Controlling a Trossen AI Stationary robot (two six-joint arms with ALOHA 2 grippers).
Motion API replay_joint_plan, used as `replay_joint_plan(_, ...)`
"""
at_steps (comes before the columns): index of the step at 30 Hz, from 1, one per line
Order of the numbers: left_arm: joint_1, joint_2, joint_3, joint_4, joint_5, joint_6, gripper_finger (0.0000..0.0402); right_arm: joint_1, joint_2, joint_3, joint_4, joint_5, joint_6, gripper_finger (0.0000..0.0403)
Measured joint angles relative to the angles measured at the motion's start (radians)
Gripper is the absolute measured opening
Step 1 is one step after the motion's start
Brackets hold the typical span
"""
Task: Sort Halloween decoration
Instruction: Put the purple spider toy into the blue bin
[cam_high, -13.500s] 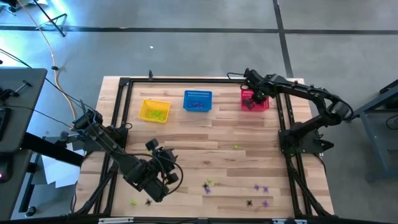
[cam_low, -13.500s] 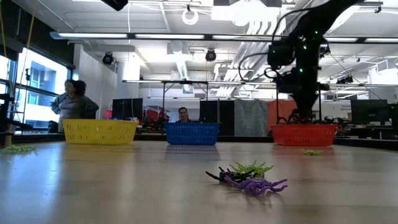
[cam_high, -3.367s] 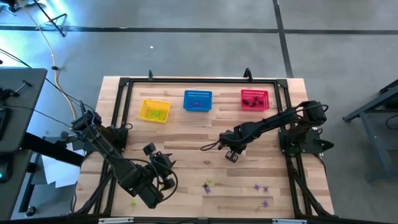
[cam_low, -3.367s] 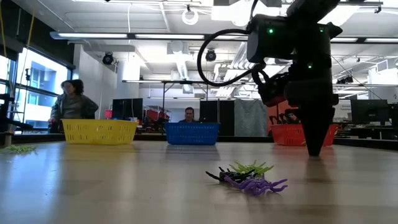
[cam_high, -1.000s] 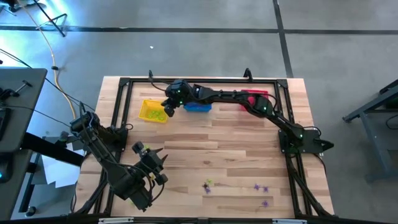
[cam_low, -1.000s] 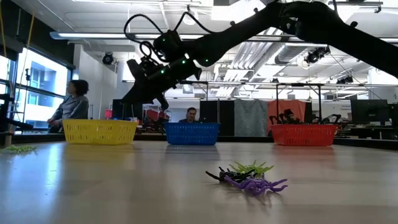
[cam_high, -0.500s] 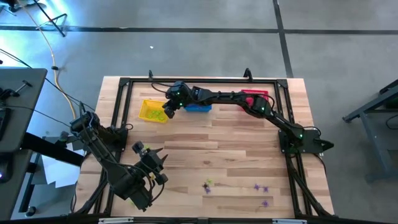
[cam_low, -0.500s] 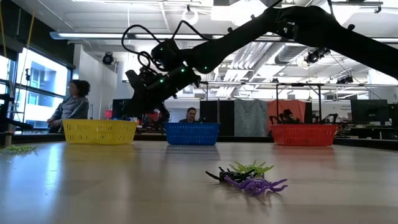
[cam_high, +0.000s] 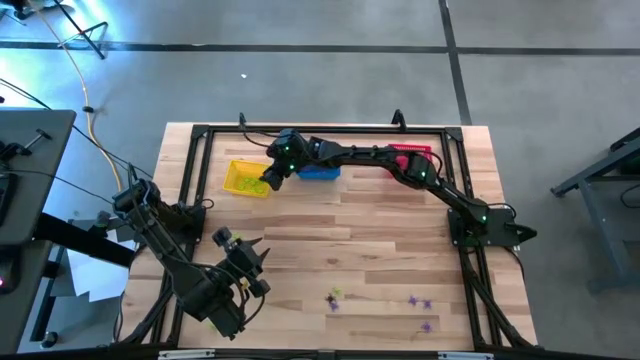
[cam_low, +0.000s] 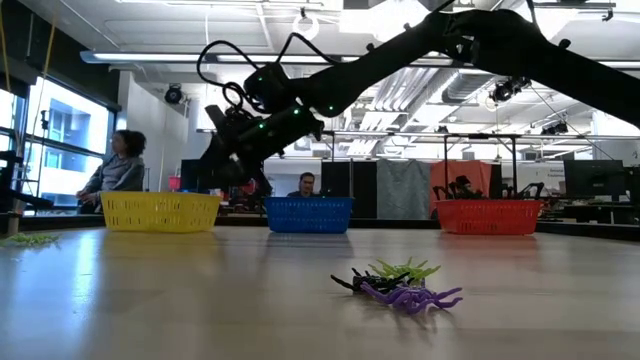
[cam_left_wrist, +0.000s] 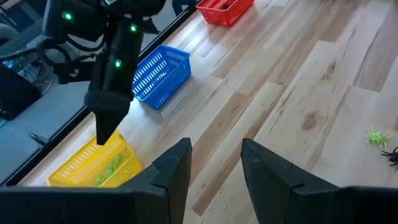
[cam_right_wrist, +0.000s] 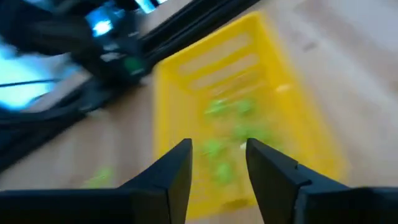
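My right gripper (cam_high: 268, 177) hangs over the yellow basket (cam_high: 243, 180), fingers spread with nothing between them; directly below it, in the right wrist view, yellow-green spiders (cam_right_wrist: 231, 134) lie in the basket. A second ago those fingers were pressed together, so the piece it carried has been let go, though I cannot pick out which one it is. Against the frame a few seconds back, the arm has swung from the middle of the desk (cam_high: 400, 240) across to this far corner, past the blue basket (cam_high: 322, 170).

My left gripper (cam_high: 243, 277) waits near the front of the desk, fingers apart and empty. The remaining Halloween decoration (cam_high: 333, 298) lies well to the near side of both grippers: a small mixed cluster, plus purple spiders (cam_high: 419, 301) further along.

The risks, as I judge them: the right gripper sits near the basket's edge, so lifting away carelessly could clip the rim and shove the basket. The tangled cluster (cam_low: 400, 282) in the low view could also yield two colours in one pinch.
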Motion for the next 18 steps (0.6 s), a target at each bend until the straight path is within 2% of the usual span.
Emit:
replay_joint_plan(4, 0.000, 0.000, 0.000, 0.000, 0.001, -0.002, 0.0131, -0.015, -0.025, 0.051, -0.066, -0.195, 0.035, 0.0147)
replay_joint_plan(7, 0.000, 0.000, 0.000, 0.002, 0.009, -0.015, 0.0131, -0.016, -0.064, 0.135, -0.233, -0.214, -0.014, 0.0140)
replay_joint_plan(11, -0.001, 0.000, 0.000, 0.005, 0.030, -0.031, 0.0131, 0.013, -0.119, 0.254, -0.583, -0.100, -0.176, 0.0127)
replay_joint_plan(16, -0.002, 0.000, 0.000, 0.018, 0.038, -0.047, 0.0131, 0.085, -0.306, 0.158, -0.892, 0.078, -0.279, 0.0115)
replay_joint_plan(18, -0.002, 0.000, 0.000, 0.027, 0.038, -0.047, 0.0131, 0.126, -0.352, 0.147, -1.036, 0.190, -0.292, 0.0113)
